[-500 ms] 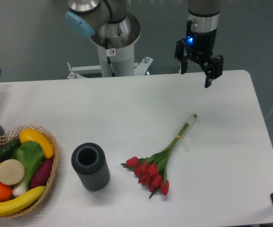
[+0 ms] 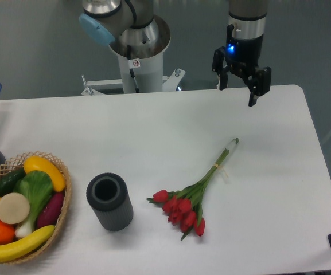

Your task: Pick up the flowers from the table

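Task barely begun: flowers (image 2: pixel 189 201) lying flat on the table (image 2: pixel 154 132), untouched, nothing lifted yet. Red heads bunched toward 7 o'clock, bound stems running out toward 1 o'clock, stem tip pointing roughly at the gripper. Gripper (image 2: pixel 238 90) poised high at the far edge of the table, at about 12 to 1 o'clock from the bunch and well apart from it. Fingers (image 2: pixel 252 98) spread wide, holding nothing and touching nothing, only bare air between them. Left to do, by the look of it: travel toward the stems, descend, turn the wrist so the fingers straddle the bundle across its length, close, then raise. Best grasp probably near the bound part of the stems, where the bundle is narrow and firm, rather than on the soft heads. Also on the table: a dark cylindrical cup (image 2: pixel 109 201) standing at 9 o'clock from the blooms, near but not touching, and a basket (image 2: pixel 62 213) of fruit and vegetables farther out at 9 o'clock, well clear of any likely approach path.
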Robot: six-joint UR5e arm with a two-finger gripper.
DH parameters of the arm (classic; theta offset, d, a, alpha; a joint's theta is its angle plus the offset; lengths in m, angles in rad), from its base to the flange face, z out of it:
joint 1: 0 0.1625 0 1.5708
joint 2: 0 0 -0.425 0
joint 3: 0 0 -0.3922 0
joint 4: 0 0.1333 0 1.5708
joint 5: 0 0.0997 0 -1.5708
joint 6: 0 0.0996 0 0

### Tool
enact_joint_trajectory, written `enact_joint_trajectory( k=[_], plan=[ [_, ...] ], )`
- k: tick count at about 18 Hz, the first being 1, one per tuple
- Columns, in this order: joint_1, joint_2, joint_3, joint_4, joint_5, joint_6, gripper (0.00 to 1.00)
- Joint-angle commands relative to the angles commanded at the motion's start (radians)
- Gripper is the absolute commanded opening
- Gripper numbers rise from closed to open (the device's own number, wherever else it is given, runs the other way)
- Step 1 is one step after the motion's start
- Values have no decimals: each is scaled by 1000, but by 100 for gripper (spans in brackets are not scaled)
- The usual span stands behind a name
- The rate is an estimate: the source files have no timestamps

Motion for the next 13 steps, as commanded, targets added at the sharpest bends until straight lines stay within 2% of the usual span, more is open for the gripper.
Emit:
enact_joint_trajectory(
  k=[5, 8, 13],
  plan=[
    [-9, -6, -17, 3, -23, -159, 100],
    [-35, -35, -18, 3, -23, -215, 100],
    [-124, -124, -14, 17, -22, -319, 100]
  ],
)
